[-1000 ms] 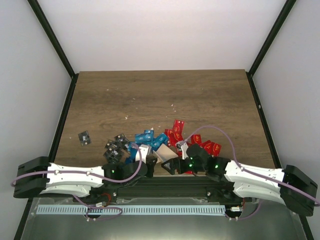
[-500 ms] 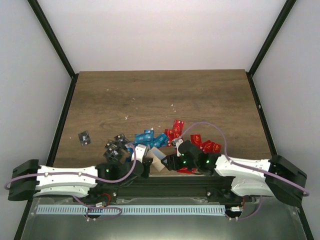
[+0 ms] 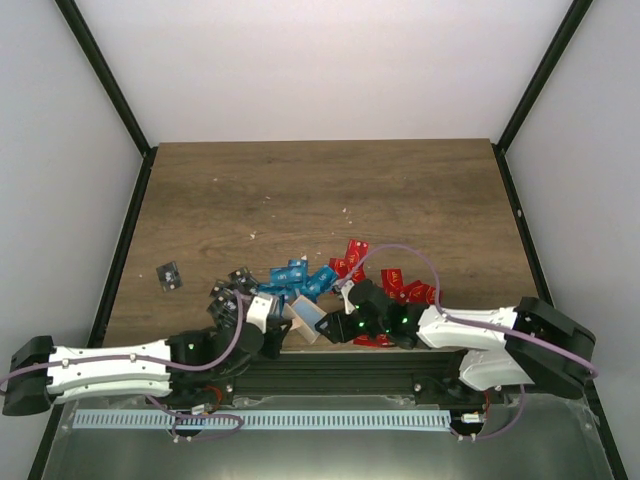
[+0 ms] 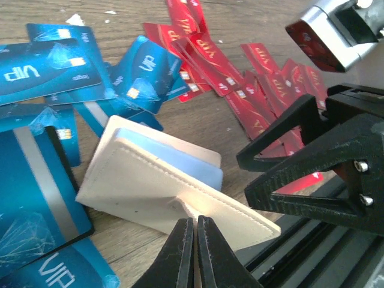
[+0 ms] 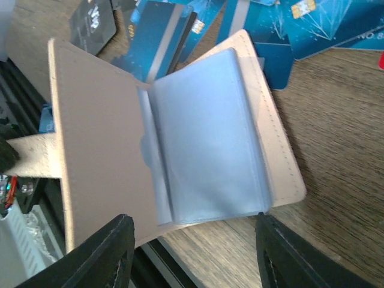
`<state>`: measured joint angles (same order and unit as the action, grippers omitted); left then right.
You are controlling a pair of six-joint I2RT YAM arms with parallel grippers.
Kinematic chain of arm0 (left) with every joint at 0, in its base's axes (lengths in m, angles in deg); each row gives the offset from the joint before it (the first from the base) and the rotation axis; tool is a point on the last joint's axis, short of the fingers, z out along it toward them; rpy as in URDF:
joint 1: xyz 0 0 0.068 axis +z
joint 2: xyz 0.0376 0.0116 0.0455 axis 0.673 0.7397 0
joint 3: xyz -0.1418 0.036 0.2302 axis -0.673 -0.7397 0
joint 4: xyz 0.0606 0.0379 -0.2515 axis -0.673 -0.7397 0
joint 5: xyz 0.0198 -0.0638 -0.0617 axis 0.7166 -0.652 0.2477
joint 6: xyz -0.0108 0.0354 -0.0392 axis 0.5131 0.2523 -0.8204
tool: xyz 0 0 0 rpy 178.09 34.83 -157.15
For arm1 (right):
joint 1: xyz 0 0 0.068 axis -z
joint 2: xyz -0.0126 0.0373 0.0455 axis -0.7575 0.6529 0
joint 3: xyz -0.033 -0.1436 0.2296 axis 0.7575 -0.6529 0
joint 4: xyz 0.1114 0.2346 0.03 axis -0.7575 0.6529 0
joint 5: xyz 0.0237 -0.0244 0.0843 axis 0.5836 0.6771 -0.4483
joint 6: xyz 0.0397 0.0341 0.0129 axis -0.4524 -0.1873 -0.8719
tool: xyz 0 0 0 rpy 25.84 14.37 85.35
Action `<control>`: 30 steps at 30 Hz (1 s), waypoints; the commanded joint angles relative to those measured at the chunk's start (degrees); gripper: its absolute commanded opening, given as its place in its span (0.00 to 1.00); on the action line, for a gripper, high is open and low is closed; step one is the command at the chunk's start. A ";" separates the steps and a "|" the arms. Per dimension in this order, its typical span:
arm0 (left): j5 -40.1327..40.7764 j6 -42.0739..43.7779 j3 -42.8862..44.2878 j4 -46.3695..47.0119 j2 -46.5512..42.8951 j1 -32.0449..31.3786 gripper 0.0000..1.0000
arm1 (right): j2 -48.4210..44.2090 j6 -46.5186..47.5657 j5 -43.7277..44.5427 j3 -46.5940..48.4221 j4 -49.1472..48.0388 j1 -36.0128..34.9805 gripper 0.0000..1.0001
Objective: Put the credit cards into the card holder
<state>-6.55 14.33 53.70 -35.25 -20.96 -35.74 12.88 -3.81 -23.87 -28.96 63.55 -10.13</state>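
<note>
The card holder (image 3: 306, 318) is pale beige and lies open near the table's front edge, with its bluish sleeves (image 5: 210, 132) showing. My left gripper (image 3: 284, 326) is shut on a beige tab of the card holder (image 4: 174, 192) and holds one cover tilted up. My right gripper (image 5: 195, 255) is open, a finger on each side of the holder's near edge (image 5: 282, 192). The credit cards lie behind the holder: blue credit cards (image 3: 300, 276), red credit cards (image 3: 400, 285) and black credit cards (image 3: 228, 296). No card is in either gripper.
One black card (image 3: 169, 275) lies apart at the left. The table's front edge and a black rail (image 3: 330, 375) run just under both grippers. The right gripper's black fingers (image 4: 300, 162) show close beside the holder in the left wrist view.
My right gripper has slid left to the holder and its jaws have narrowed. My left arm has drawn back left, still shut on the tab, and the holder now stands open.
</note>
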 commanded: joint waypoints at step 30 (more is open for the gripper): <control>-15.21 17.80 -2.10 20.60 2.91 0.82 0.04 | -20.83 -2.83 6.10 -4.89 6.43 0.22 0.47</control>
<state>-21.48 32.97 53.26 -15.27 -13.31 -35.09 -6.09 -7.26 -22.06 -34.82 66.96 -10.13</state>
